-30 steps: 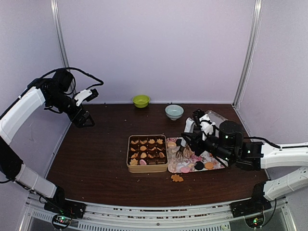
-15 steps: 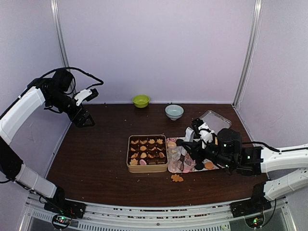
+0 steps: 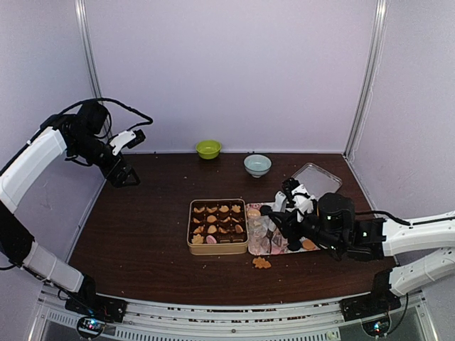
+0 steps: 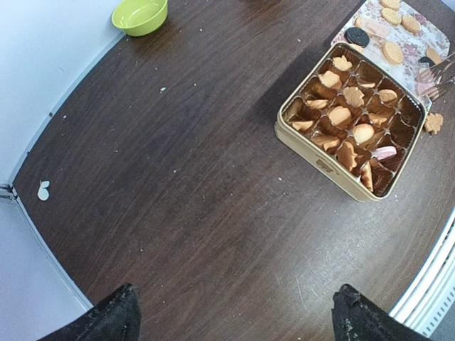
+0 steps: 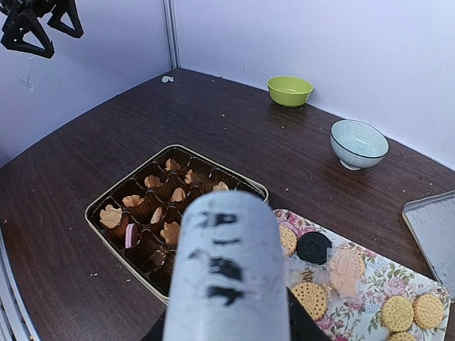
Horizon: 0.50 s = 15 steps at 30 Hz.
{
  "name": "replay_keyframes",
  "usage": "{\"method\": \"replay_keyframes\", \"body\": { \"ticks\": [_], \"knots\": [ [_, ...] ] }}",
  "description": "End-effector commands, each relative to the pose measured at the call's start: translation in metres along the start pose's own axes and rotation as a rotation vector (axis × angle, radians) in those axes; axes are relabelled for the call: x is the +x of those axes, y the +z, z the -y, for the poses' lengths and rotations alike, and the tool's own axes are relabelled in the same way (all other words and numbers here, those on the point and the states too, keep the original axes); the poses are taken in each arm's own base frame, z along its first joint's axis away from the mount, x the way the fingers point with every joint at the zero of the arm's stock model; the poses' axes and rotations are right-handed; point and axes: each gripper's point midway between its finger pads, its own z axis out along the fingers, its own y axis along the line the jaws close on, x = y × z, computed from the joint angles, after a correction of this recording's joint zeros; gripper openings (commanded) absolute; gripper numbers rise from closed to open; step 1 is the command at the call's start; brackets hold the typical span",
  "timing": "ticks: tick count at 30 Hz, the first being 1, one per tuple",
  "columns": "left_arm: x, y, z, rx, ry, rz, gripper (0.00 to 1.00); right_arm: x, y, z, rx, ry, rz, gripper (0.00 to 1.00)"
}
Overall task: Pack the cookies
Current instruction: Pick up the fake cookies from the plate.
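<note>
Round bumpy tan cookies [image 5: 310, 299] on flat flowery tray [image 5: 359, 321], more in square gold tin [image 4: 323, 165]. Wide apart: left jaws. No telling for right jaws, lower than before.

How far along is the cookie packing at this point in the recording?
Done: most cups of the tin hold cookies. In hand: the right tool is over the floral tray, apparently gripping a pale cylinder; the left tool is open, raised at the far left. Left: a few empty-looking cups, several cookies on the tray and one stray cookie on the table.
</note>
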Motion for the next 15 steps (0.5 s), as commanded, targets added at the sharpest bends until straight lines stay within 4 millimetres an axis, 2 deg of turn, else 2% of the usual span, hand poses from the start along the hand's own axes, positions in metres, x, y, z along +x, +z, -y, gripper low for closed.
{"method": "replay_keyframes", "body": {
  "ticks": [1, 7, 15],
  "knots": [
    [-0.011, -0.007, -0.003, 0.000, 0.004, 0.037, 0.97, -0.003, -0.003, 0.007, 0.036, 0.020, 0.022, 0.33],
    [-0.011, -0.007, -0.003, 0.001, 0.003, 0.036, 0.97, -0.006, -0.004, 0.011, 0.057, 0.018, 0.024, 0.25],
    [-0.011, -0.006, -0.002, 0.004, 0.000, 0.035, 0.97, -0.022, -0.008, 0.023, 0.102, -0.003, 0.050, 0.12]
  ]
}}
